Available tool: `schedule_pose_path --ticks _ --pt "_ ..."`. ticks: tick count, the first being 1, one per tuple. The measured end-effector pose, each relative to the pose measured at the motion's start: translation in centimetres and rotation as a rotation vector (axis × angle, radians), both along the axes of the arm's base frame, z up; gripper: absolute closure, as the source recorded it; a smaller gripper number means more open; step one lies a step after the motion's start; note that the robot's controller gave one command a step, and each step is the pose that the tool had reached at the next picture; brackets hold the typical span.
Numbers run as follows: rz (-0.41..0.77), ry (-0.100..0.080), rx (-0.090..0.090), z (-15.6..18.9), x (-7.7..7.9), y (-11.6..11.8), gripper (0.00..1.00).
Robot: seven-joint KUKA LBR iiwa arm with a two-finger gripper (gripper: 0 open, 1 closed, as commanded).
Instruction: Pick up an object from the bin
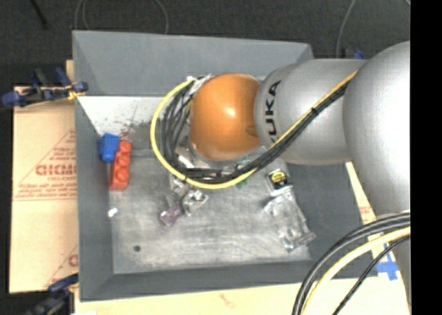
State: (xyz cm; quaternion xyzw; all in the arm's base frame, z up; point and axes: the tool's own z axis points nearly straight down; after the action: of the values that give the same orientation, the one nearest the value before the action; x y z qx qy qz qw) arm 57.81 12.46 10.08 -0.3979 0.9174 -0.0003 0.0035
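Near-right corner of bin (207,275): clear plastic piece (286,220), lying alone. Mid-floor: small purplish-grey object (168,217), right at the tip of the gripper (186,197); touching or not, can't tell. Gripper low over the floor, under the orange wrist cover (224,117); how wide it stands, whether it grips anything, can't tell. Left wall: red block (120,166), blue piece (108,146) at its far end.

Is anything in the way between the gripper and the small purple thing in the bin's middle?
Nothing visible. The gripper is right next to the purple thing; the red block lies apart on the view's left, the clear plastic piece on its right.
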Motion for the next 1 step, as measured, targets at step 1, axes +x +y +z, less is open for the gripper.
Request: schedule_pose_path --ticks 1 --pt "-0.007 -0.005 0.0 7.94 0.31 -0.04 1.0"
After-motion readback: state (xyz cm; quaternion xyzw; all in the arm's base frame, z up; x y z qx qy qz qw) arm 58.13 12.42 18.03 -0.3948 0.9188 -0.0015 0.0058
